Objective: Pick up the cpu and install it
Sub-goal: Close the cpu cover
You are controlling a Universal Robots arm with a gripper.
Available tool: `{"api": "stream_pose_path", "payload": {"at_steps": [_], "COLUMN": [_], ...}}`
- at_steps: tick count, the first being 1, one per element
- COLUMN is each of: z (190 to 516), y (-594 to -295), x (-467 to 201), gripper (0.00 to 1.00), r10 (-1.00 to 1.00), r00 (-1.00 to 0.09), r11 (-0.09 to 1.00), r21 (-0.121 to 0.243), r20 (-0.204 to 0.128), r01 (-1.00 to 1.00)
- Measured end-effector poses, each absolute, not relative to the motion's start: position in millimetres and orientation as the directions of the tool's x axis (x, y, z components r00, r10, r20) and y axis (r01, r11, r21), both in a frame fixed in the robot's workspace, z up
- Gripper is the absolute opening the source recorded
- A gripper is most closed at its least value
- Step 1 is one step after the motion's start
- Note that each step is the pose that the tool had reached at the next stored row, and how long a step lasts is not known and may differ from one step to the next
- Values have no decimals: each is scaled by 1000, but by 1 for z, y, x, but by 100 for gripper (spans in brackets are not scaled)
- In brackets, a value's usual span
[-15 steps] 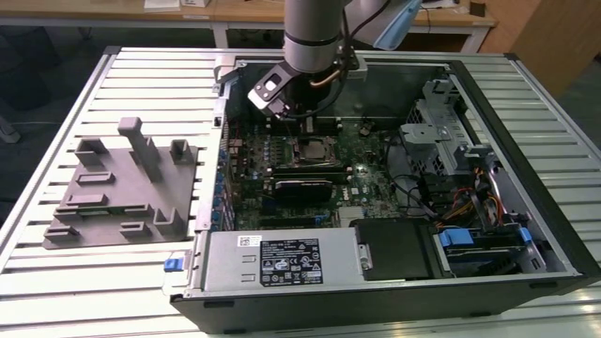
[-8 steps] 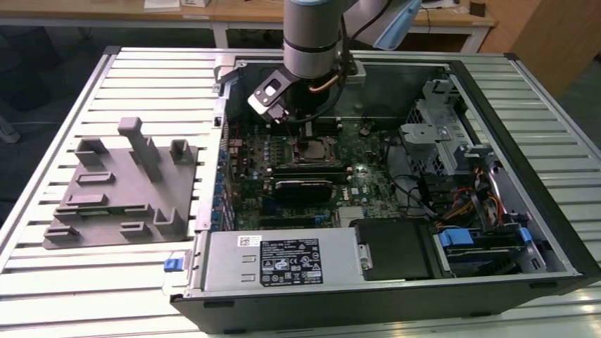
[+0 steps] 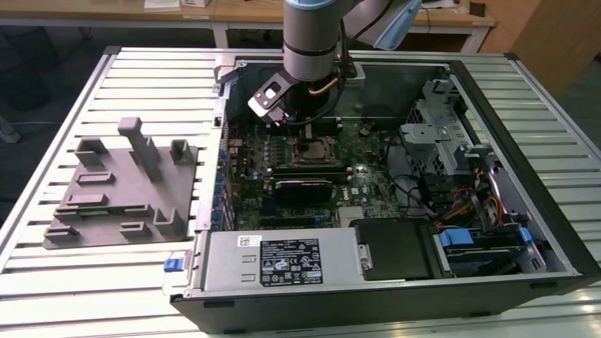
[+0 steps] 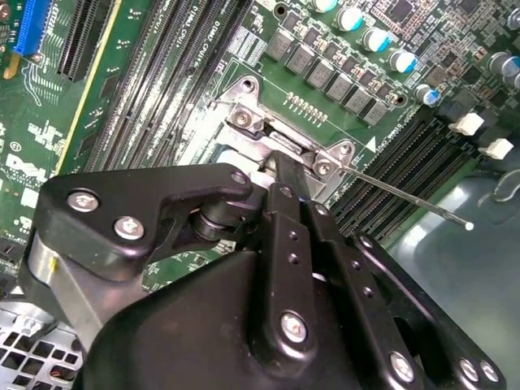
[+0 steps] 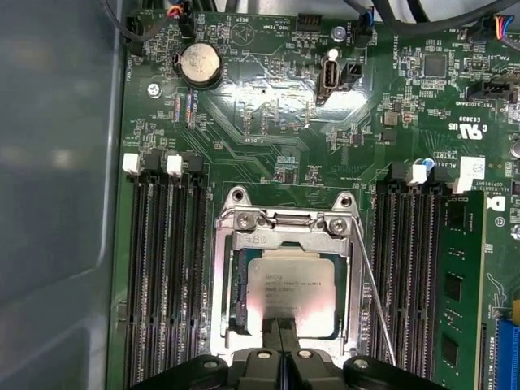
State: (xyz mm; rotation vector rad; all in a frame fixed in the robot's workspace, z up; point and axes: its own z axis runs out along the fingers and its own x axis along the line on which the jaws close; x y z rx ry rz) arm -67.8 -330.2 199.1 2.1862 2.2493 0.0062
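jaws together, tips at cpu (image 5: 291, 291) edge — hiding it | cpu in socket (image 5: 236, 291)

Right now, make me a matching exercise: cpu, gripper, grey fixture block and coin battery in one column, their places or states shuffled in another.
Things:
1. cpu
2. gripper
3. grey fixture block
4. coin battery

Places or states:
A. on the slatted table, beside the computer case
B. lying in the socket frame on the motherboard
C. mounted on the motherboard, apart from the socket frame
D. shut, poised at the cpu's edge

Pairs: 1-B, 2-D, 3-A, 4-C
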Motion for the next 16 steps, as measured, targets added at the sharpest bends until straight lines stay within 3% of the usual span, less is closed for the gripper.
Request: {"api": "stream_pose_path", "payload": {"at_steps": [16], "z": [210], "y": [-330], "x": [-62], "gripper": [11], "r10": [1000], "r00": [-29], "r11": [29], "r21": [7], "r20": [2], "r01": [1000]}}
